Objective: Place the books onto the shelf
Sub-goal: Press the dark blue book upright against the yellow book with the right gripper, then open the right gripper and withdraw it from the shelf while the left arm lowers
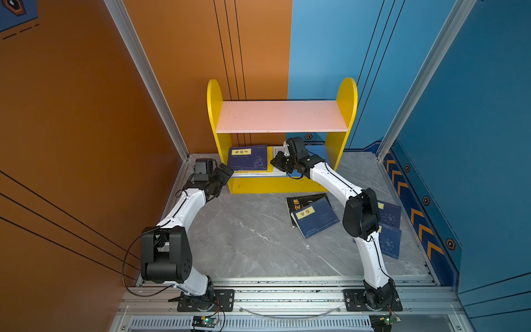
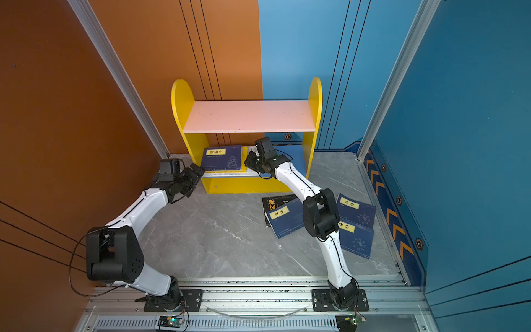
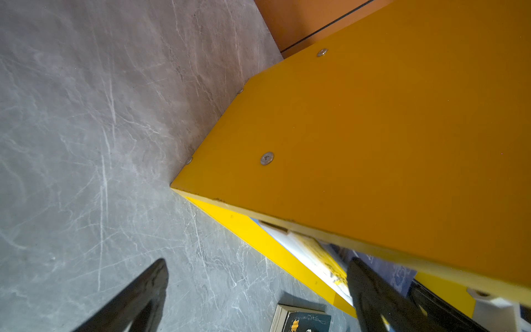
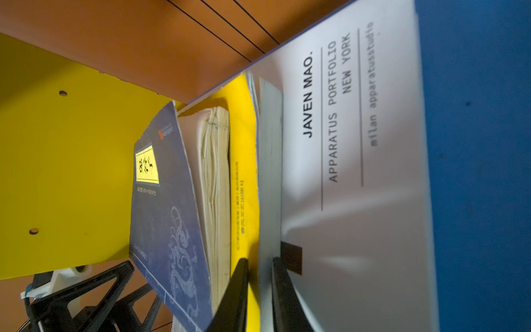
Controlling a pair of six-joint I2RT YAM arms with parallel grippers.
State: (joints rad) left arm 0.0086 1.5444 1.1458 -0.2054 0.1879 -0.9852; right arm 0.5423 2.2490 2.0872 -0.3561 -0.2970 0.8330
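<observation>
The books (image 2: 288, 220) are split between the table (image 1: 244, 244) and the shelf (image 1: 281, 115). Nearest the table's front edge, over by its right edge, two navy books (image 2: 359, 244) lie flat side by side, partly hidden under the elbow of the right arm (image 2: 319, 218). Closer to the middle, a tilted navy book (image 1: 316, 220) lies across a black book (image 1: 301, 201). The shelf stands at the back edge. On its blue lower board (image 4: 482, 172) sits a stack: a large white book (image 4: 359, 201) at the bottom, a yellow book (image 4: 244, 186) on it, and a top navy book (image 1: 248, 158) above that.

The right gripper (image 4: 260, 264) reaches in over that board from the right. Its jaws are almost together and appear to pinch the yellow book's edge. Its forearm slopes down from a raised elbow, wrist turned sideways. The left gripper (image 1: 225, 175) hangs just off the shelf's left front corner, jaws spread wide and holding nothing, one finger (image 3: 152, 281) over bare table. Its forearm stretches forward from an elbow near the table's left front corner.
</observation>
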